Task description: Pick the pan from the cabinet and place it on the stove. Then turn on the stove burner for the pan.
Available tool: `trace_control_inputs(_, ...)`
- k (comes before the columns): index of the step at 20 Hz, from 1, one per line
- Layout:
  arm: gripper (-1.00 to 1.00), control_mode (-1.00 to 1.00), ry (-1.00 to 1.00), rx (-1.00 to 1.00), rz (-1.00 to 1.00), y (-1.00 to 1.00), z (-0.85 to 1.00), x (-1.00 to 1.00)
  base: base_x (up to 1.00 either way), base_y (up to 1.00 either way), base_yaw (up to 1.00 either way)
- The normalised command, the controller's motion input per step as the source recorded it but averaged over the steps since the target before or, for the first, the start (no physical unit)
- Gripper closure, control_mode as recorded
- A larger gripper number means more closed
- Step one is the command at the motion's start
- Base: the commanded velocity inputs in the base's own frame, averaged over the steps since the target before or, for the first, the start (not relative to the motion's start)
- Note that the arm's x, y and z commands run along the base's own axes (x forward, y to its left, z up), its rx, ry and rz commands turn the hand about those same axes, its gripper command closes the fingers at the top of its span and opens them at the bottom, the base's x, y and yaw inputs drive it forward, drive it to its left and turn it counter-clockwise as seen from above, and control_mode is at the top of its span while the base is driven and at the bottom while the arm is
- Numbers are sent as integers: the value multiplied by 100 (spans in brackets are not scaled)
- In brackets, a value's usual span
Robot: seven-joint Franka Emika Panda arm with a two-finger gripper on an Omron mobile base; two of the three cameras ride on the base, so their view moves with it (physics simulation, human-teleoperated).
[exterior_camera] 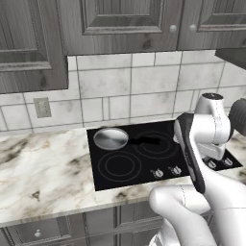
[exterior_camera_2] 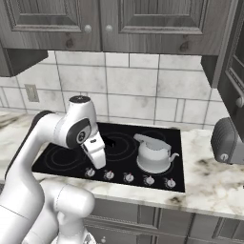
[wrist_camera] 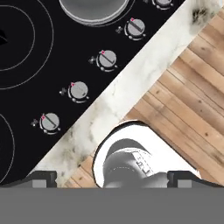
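Note:
The silver pan (exterior_camera: pixel 111 138) sits on the black stove (exterior_camera: pixel 140 169) over its back left ring, with its black handle (exterior_camera: pixel 146 141) pointing right. Both doors of the dark grey cabinet (exterior_camera: pixel 122 19) above are shut. My gripper (wrist_camera: pixel 114 178) is open and holds nothing, its tips spread wide at the bottom of the hand view. It points down above the counter's front edge, just in front of the row of silver knobs (wrist_camera: pixel 78 90). My wrist (exterior_camera_2: pixel 94 147) hangs over the left knobs (exterior_camera_2: pixel 89 172). In the right base view the arm hides the pan.
A silver-white kettle (exterior_camera_2: pixel 153 155) stands on the front right ring. On the marble counter at the far right is a toaster (exterior_camera_2: pixel 224 140). Left of the stove the counter (exterior_camera: pixel 43 168) is bare, and a wall outlet (exterior_camera: pixel 42 107) sits above it. Wooden floor (wrist_camera: pixel 183 96) lies below the counter edge.

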Motion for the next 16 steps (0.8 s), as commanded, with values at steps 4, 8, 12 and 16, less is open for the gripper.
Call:
trace_control_inputs(4, -100, -100, 2, 0, 39, 0, 0, 1, 0, 0, 0)
trace_control_inputs(8, -100, -100, 2, 0, 38, 0, 0, 1, 0, 0, 0)
trace_control_inputs(12, -100, -100, 1, 0, 38, 0, -1, 1, 0, 0, 0)
trace_control_inputs(16, -100, -100, 0, 0, 36, 0, -6, 4, 0, 0, 0)
